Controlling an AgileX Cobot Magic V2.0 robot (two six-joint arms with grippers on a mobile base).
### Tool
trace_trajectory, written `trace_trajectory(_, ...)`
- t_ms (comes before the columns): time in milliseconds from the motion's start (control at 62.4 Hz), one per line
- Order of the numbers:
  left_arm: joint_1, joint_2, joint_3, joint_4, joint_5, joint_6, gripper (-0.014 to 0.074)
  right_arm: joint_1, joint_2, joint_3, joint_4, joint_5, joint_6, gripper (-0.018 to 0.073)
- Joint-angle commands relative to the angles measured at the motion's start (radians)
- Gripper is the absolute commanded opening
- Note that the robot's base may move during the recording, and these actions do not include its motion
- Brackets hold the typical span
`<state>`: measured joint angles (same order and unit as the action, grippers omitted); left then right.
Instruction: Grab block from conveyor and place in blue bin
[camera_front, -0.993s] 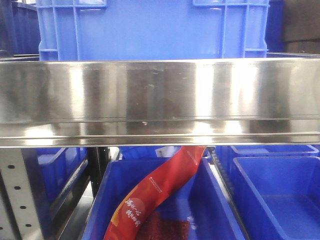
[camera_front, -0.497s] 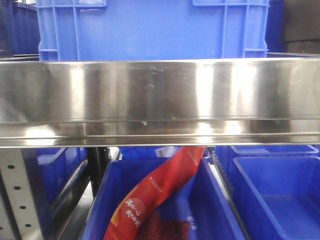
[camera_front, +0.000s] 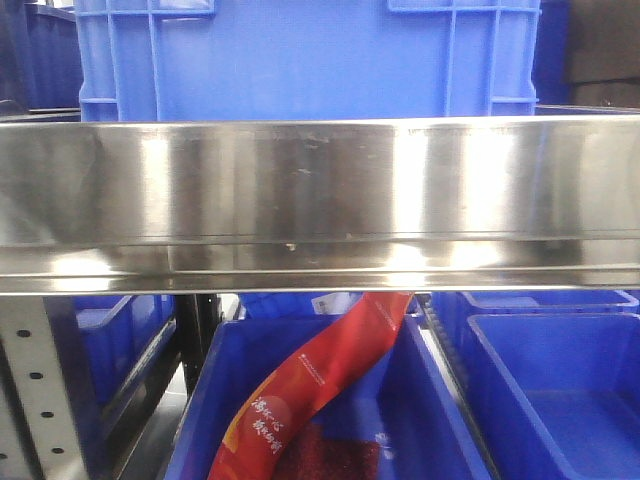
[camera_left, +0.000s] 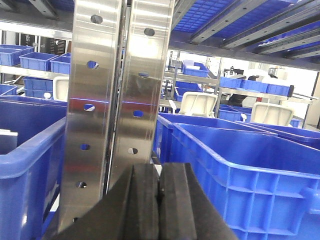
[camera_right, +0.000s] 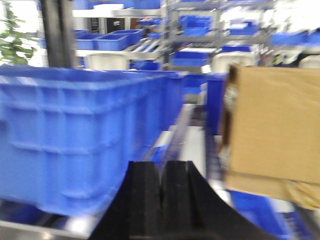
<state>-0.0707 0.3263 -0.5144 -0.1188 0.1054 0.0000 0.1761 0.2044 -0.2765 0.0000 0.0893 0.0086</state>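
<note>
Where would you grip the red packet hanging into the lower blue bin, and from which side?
Judging from the front view, grip the red packet on its free middle stretch, across the narrow width, coming from the camera side. Its top vanishes behind the steel rail, and its lower end lies inside the blue bin.

Front view: one steel rail (camera_front: 320, 200), one red packet (camera_front: 320, 385), several blue bins: some above (camera_front: 300, 60), some below. One tool per wrist view.
</note>
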Motion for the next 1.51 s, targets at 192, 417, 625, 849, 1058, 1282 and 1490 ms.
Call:
trace_trajectory(192,0.001,-0.004,0.001,-0.002,-0.023,-0.006,-0.0111,-0.128,-0.176,0.277,0.142,-0.178,-0.027,-0.0162)
trace_trajectory(417,0.001,-0.004,0.001,-0.002,-0.023,-0.006,-0.0111,-0.157,-0.204,0.277,0.008,-0.059,-0.028,-0.0162)
trace_trajectory(625,0.001,-0.004,0.001,-0.002,-0.023,-0.006,-0.0111,-0.149,-0.204,0.277,-0.018,-0.065,-0.028,-0.0162)
trace_trajectory(849,0.001,-0.004,0.001,-0.002,-0.023,-0.006,-0.0111,-0.096,-0.204,0.277,-0.014,-0.065,-0.027,-0.0162)
trace_trajectory(1058,0.001,-0.004,0.001,-0.002,-0.023,-0.006,-0.0111,-0.087,-0.204,0.277,-0.012,-0.045,0.003,-0.0162)
trace_trajectory(1282,0.001,-0.004,0.001,-0.002,-0.023,-0.006,-0.0111,-0.087,-0.204,0.277,0.077,-0.045,0.021,-0.0162)
trace_trajectory(1490,0.001,-0.004,0.001,-0.002,-0.023,-0.006,-0.0111,-0.087,-0.204,0.277,0.063,-0.053,0.021,-0.0162)
